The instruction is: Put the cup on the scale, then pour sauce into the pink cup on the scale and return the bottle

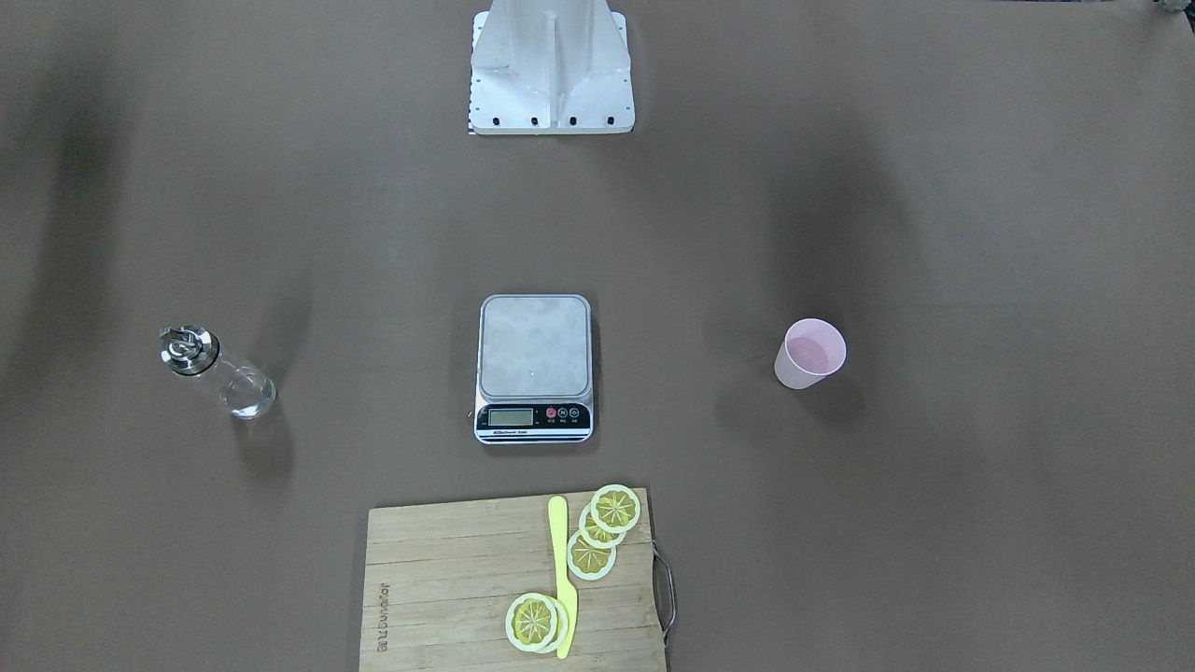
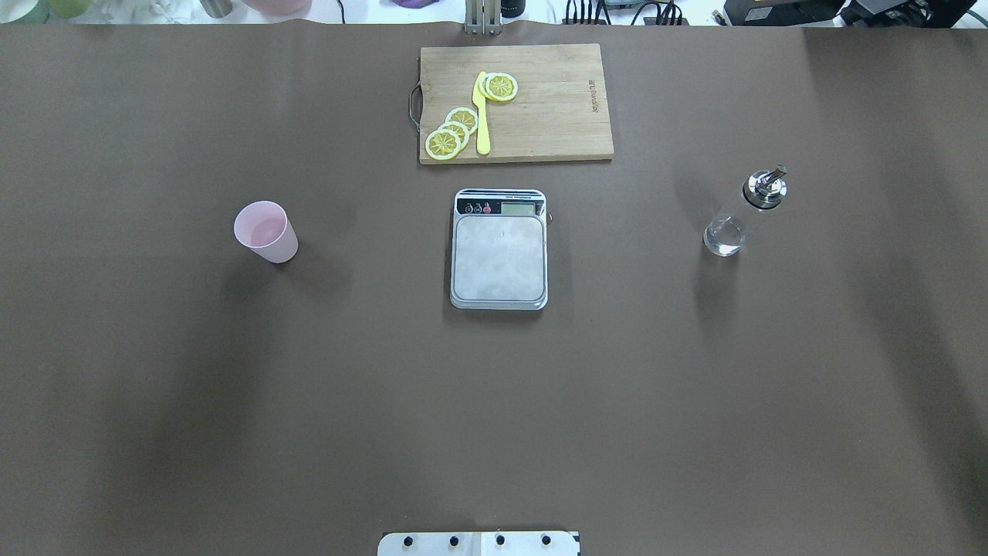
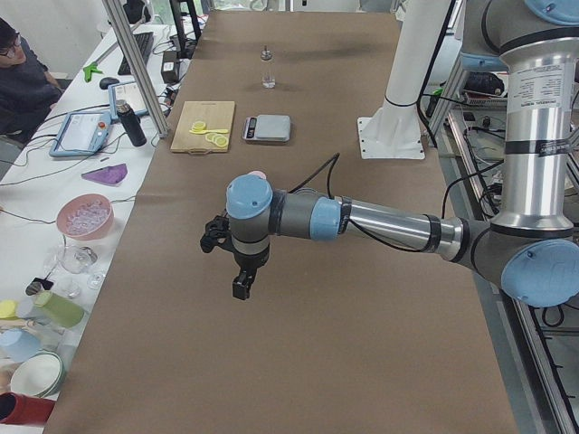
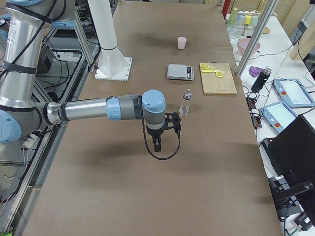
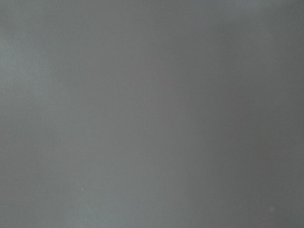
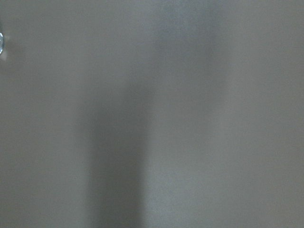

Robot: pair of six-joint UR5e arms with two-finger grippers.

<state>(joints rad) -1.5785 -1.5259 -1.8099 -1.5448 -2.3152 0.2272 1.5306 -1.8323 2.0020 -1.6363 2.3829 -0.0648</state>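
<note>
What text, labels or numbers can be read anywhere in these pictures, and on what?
Cutting board: brand mark along one short edge, too blurred to read.
Scale: print under the buttons and on the display, too small to read.
Nothing else is legible.

a robotics lab: teach pendant (image 4: 291, 92), aluminium frame post (image 3: 136, 68), brown-covered table (image 2: 154, 386).

A bamboo cutting board (image 1: 448, 588) with a metal handle (image 1: 665, 597) lies on the brown surface (image 1: 934, 523). A yellow plastic knife (image 1: 563, 579) rests on it, with three overlapping lemon slices (image 1: 615, 508) on one side and two more (image 1: 533, 622) touching its other side. On a neighbouring white bench (image 3: 41, 194) stand a pink bowl (image 3: 84, 217) and a black bottle (image 3: 131, 124), and a person (image 3: 23, 81) sits beside it.
</note>
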